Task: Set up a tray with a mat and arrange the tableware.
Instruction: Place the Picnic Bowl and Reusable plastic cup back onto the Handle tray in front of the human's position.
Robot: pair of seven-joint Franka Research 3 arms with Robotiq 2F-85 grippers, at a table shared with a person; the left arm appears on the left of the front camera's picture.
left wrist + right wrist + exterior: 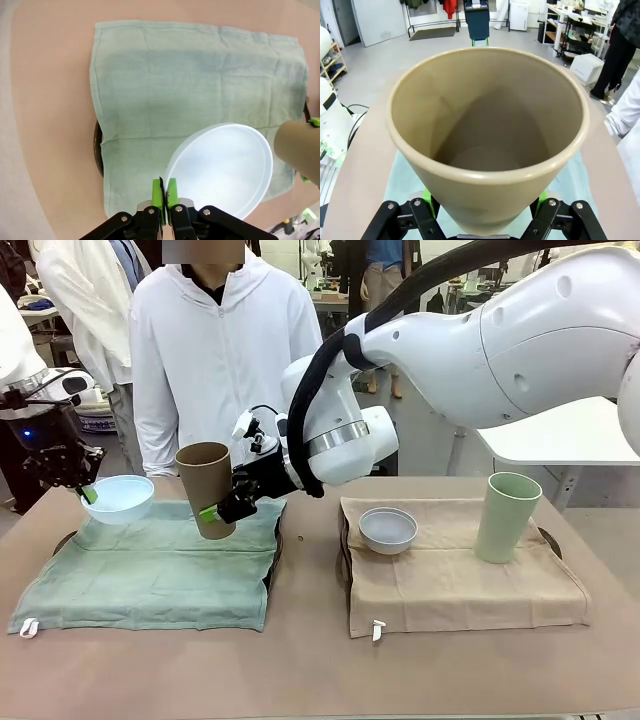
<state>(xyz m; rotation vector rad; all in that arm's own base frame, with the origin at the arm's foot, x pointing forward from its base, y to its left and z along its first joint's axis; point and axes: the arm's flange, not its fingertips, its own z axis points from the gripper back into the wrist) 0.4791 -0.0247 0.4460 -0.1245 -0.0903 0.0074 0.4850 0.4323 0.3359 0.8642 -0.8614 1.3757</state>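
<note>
Here: tan cup (206, 489) empty in right claw (222, 512); pale blue bowl (118, 498) empty.

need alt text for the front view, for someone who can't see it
Two white robot arms hold tableware above a green mat: the right gripper grips a tilted tan brown cup, the left gripper pinches the rim of a pale blue bowl. On a beige mat to the right sit a greyish white bowl and an upright pale green cup; a person in white stands behind.

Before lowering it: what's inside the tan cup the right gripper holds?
Nothing: the tan cup looks empty to its bare bottom. The green mat lies below; the cup hides the spot straight underneath.
</note>
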